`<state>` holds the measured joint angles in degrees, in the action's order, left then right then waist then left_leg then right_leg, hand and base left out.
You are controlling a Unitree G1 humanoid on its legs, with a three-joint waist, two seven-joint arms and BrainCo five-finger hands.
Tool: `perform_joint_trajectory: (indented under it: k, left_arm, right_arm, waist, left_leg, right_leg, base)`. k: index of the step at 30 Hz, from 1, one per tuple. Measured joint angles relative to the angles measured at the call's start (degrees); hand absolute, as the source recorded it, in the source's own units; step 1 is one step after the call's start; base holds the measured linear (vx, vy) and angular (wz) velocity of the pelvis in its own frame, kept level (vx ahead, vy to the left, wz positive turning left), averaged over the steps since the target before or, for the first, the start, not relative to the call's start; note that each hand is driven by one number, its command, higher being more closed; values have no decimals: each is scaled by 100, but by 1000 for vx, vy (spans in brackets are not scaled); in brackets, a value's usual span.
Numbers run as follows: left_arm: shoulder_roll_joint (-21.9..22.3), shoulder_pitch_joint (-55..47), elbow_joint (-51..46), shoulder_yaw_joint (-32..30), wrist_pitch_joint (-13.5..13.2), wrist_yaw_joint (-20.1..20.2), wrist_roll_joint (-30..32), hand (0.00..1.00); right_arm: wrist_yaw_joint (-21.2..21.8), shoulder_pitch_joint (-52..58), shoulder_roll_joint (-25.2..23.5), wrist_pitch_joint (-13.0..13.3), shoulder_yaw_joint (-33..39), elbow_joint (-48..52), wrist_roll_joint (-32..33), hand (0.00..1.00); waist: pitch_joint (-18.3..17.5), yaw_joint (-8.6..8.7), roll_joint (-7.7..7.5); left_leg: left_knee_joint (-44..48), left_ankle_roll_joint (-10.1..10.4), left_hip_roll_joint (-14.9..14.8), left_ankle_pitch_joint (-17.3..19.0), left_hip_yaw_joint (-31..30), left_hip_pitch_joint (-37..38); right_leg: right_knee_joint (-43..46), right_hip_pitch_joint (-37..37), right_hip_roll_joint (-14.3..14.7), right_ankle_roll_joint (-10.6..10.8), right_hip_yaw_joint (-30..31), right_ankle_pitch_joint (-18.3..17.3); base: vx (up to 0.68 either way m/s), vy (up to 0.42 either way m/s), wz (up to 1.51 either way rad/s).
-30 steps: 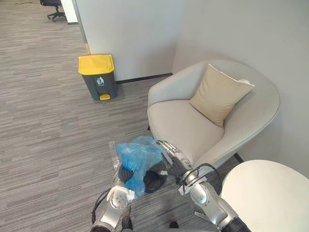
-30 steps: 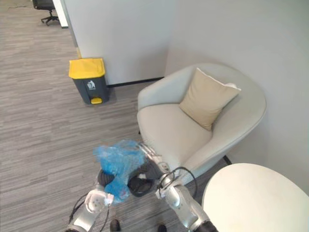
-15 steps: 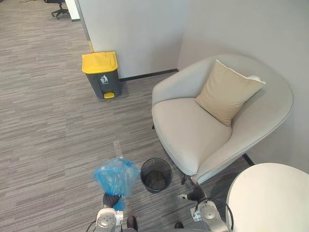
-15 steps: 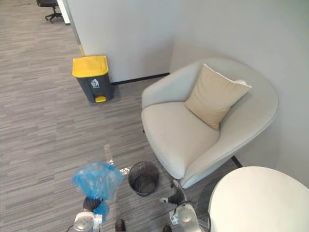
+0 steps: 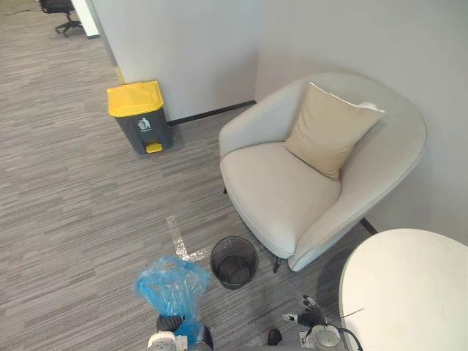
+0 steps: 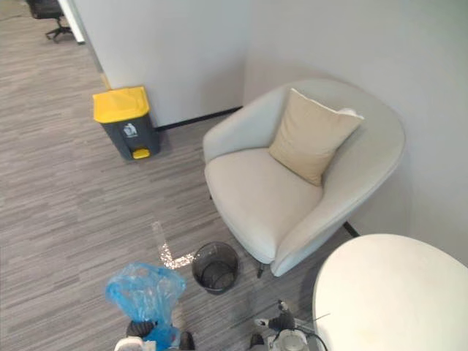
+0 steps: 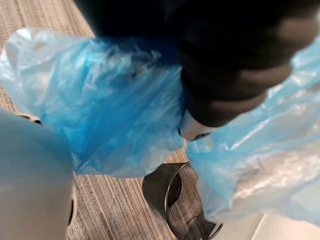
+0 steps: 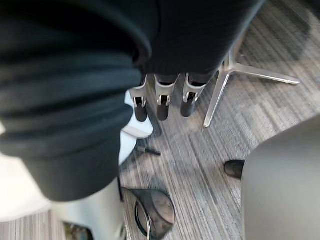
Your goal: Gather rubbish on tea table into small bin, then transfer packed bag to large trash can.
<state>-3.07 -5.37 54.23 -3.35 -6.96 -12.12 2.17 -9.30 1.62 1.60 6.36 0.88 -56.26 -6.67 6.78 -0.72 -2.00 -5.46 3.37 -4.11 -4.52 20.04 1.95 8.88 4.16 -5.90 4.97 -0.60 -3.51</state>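
Stage: transfer | blue rubbish bag (image 5: 172,285) was out of the black mesh bin (image 5: 234,262), bunched at the left robot hand (image 7: 235,75), whose grip could not be told | right robot hand (image 8: 161,102) hung straight-fingered and empty | yellow-lidded trash can (image 5: 137,115) stood well apart, lid down | delivery judged outstanding.

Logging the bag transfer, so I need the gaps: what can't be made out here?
Blue bag contents: crumpled plastic hides them, eye views.
Left hand grip: buried in plastic, left wrist view.
Small bin interior: too dark, small, eye views.
Large trash can interior: lid shut, eye views.
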Motion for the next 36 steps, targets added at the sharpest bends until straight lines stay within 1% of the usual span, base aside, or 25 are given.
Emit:
perform_joint_trajectory:
  k: [1,2,3,4,6,7,8,9,10,11,12,13,14,15,16,17,18,20,22,23,24,25,28,31,36]
  left_arm:
    - [81,61,-119,-14,1,-2,0,100]
    - [122,63,-150,-17,-2,-2,0,100]
    - [194,82,-229,-117,-6,-3,0,100]
    - [249,56,-319,-126,-5,-3,0,100]
    - [259,-52,-490,-185,-9,-4,0,100]
    - [258,-38,-541,-243,-2,-6,0,100]
    - [274,-11,-545,-242,2,-6,-2,100]
    - [360,27,-557,-240,-3,-7,-2,100]
    - [398,22,-525,-225,-7,-13,-2,100]
    - [434,51,-472,-215,1,-13,-3,100]
    - [503,71,-416,-152,5,-10,-8,100]
    - [556,72,-408,-116,5,-11,-8,100]
    - [608,71,-408,-50,2,-3,-14,100]
    - [607,74,-408,-54,3,-4,-14,100]
    - [603,82,-411,-55,4,-6,-9,100]
    - [596,155,-423,-51,1,-5,-7,100]
    - [597,149,-421,-52,2,-6,-5,100]
    - [599,141,-399,-51,4,-6,-5,100]
    - [597,172,-314,-49,5,-3,-4,100]
    - [596,160,-279,-57,7,-2,-1,100]
    - [562,162,-263,-41,5,-4,4,100]
    - [409,156,-202,51,7,-1,5,100]
    - [262,133,-37,148,10,-5,48,100]
    - [147,143,100,239,8,-5,60,100]
    - [-9,145,266,222,5,-4,66,100]
  right_arm:
    - [-40,40,-57,-26,17,196,1,0]
    - [-43,33,-64,-27,23,208,2,0]
    - [-45,17,-124,-42,51,295,3,0]
    - [-45,62,-191,-38,56,379,4,0]
    - [-44,63,-230,-34,47,381,10,0]
    - [-52,34,-224,-35,52,380,13,0]
    - [-59,-10,-231,-36,58,390,14,0]
    - [-84,-129,-168,-35,72,393,45,0]
    - [-95,-275,-139,-32,67,394,55,0]
    - [-96,-314,-116,-32,66,391,59,0]
    - [-114,-325,-98,-32,65,395,72,0]
    - [-134,-264,-102,-37,65,390,113,0]
    - [-178,-150,-93,-63,65,373,228,0]
    - [-186,-147,-106,-74,69,374,228,0]
    - [-197,-158,-168,-85,85,371,230,0]
    - [-219,-184,-156,-84,144,366,233,0]
    - [-228,-173,-154,-83,190,366,235,0]
    - [-269,-142,-142,-85,269,357,237,0]
    - [-267,-71,-167,-91,371,305,236,0]
    - [-265,-47,-167,-92,415,267,236,0]
    - [-267,-59,-196,-99,513,119,236,0]
    - [-258,-30,-288,-109,532,17,236,0]
    - [-264,46,-309,-113,580,-29,225,0]
    - [-267,-32,-270,-115,587,-133,218,0]
    - [-266,-158,-274,-119,613,-332,209,0]
  waist:
    - [14,-20,-24]
    - [16,-27,-21]
    - [51,-31,9]
    - [37,-28,-26]
    - [-66,-89,-131]
    - [-122,-191,-250]
    - [-146,-269,-196]
    - [-168,-387,-23]
    - [-153,-397,68]
    - [-115,-377,154]
    - [-78,-261,242]
    - [-70,-235,288]
    - [-103,-235,399]
    - [-102,-233,387]
    - [-84,-237,292]
    - [-34,-271,211]
    - [-34,-256,186]
    - [-36,-175,205]
    - [-59,-157,256]
    - [-90,-156,306]
    - [-111,-156,192]
    - [-137,-144,116]
    - [-181,-102,43]
    - [-187,-51,82]
    - [-171,-72,81]
  left_leg:
    - [241,-135,-54,135,-20,-228]
    - [267,-140,-54,141,-19,-276]
    - [425,-180,-74,173,-29,-383]
    - [690,-206,-60,233,-205,-420]
    - [997,-178,-29,218,-342,-610]
    - [1178,-155,-46,210,-358,-753]
    - [1201,-102,-109,171,-352,-818]
    - [1202,-17,-249,105,-339,-934]
    - [1200,48,-314,-2,-385,-1092]
    - [1193,61,-353,-50,-474,-1127]
    - [1107,57,-394,-198,-663,-1195]
    - [1013,69,-411,-266,-724,-1180]
    - [719,177,-454,-248,-814,-1171]
    - [653,235,-456,-157,-800,-1169]
    - [606,248,-452,-15,-690,-1182]
    - [1144,52,-445,9,-417,-1239]
    - [1656,-44,-403,84,-307,-1255]
    - [2490,-84,-450,881,-146,-1228]
    - [2632,-68,-496,1207,-81,-1176]
    - [2532,-131,-488,1266,10,-1176]
    - [2281,-185,-333,1158,14,-1141]
    - [1609,-255,-44,851,3,-909]
    - [421,-328,353,283,-85,-429]
    - [-43,-344,489,30,-225,-276]
    - [-50,-416,577,38,-327,-258]
  right_leg:
    - [242,144,-67,73,46,-110]
    - [334,192,-49,89,67,-124]
    - [1394,495,-132,-16,104,-555]
    - [2596,565,-229,60,119,-942]
    - [2971,360,-340,109,184,-1105]
    - [2580,237,-301,145,225,-1292]
    - [2333,172,-222,138,215,-1322]
    - [1831,59,-50,113,203,-1330]
    - [1343,-110,41,-148,92,-1473]
    - [1259,-135,73,-174,54,-1459]
    - [1225,-152,125,-231,-170,-1396]
    - [1236,-163,159,-245,-266,-1392]
    - [1205,-123,219,-339,-523,-1348]
    - [1150,-121,206,-373,-554,-1323]
    - [1017,-106,152,-443,-601,-1205]
    - [908,-64,3,-461,-671,-1046]
    - [892,-46,-96,-428,-717,-1007]
    - [879,2,-256,-323,-890,-898]
    - [833,-29,-335,-198,-1059,-820]
    - [791,-44,-329,-138,-1103,-779]
    - [618,-61,-357,-62,-1108,-699]
    - [248,-190,-456,-27,-1100,-571]
    - [-160,-351,-537,38,-1022,-370]
    - [-252,-401,-547,52,-1085,-373]
    - [-345,-523,-583,155,-1134,-380]
  base:
    - [-37,9,12]
    - [-50,19,21]
    - [0,-47,47]
    - [2,-77,57]
    - [-1,-176,55]
    - [-45,-202,30]
    - [-88,-173,-8]
    - [-192,-172,-24]
    - [-167,-130,-15]
    - [-219,-124,32]
    - [-199,-73,55]
    - [-346,-128,82]
    - [-274,-94,58]
    - [-211,-46,49]
    - [-117,31,21]
    - [-129,46,25]
    - [-118,47,30]
    - [-80,77,43]
    - [-55,163,45]
    - [-65,219,42]
    - [-62,198,31]
    - [-62,194,26]
    - [-41,149,20]
    - [-25,92,29]
    - [54,45,13]
